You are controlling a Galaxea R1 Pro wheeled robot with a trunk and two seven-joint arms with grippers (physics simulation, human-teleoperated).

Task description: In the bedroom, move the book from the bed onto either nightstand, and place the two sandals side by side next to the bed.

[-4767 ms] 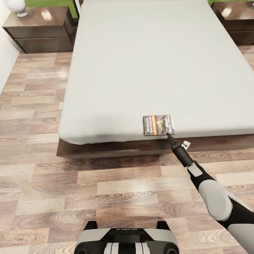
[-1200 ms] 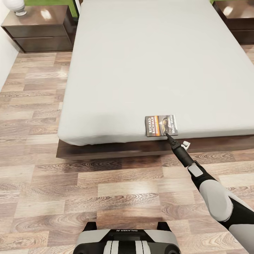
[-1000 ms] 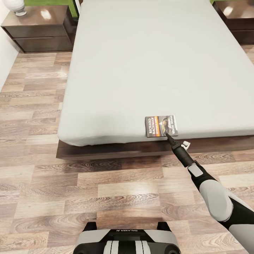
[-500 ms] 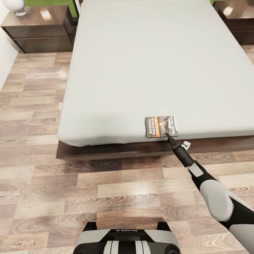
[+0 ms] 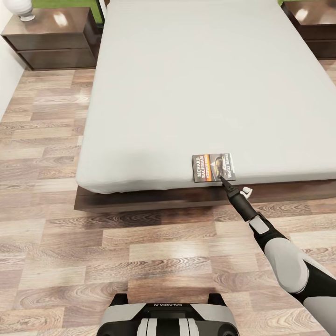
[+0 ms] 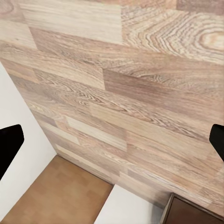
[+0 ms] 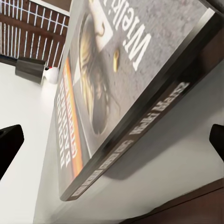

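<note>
The book (image 5: 213, 166) lies flat on the pale mattress of the bed (image 5: 196, 84), close to its near edge, dark cover up with an orange band. My right gripper (image 5: 223, 180) sits at the book's near edge. In the right wrist view the book (image 7: 107, 93) looms close, and the right gripper (image 7: 112, 142) is open with its fingertips wide on either side. My left gripper (image 6: 112, 144) is open over bare wood floor. A nightstand (image 5: 51, 37) stands left of the bed's head and another nightstand (image 5: 312, 28) right of it. The sandals are out of view.
A white lamp base (image 5: 21, 9) stands on the left nightstand. The bed's dark platform frame (image 5: 154, 198) juts out below the mattress. Wood-plank floor (image 5: 93, 252) lies between my base (image 5: 168, 317) and the bed. A white wall (image 5: 7, 79) runs along the left.
Over the last second nothing has moved. Since the oldest frame the whole picture has shifted slightly, a camera move; the right gripper stays at the book's edge.
</note>
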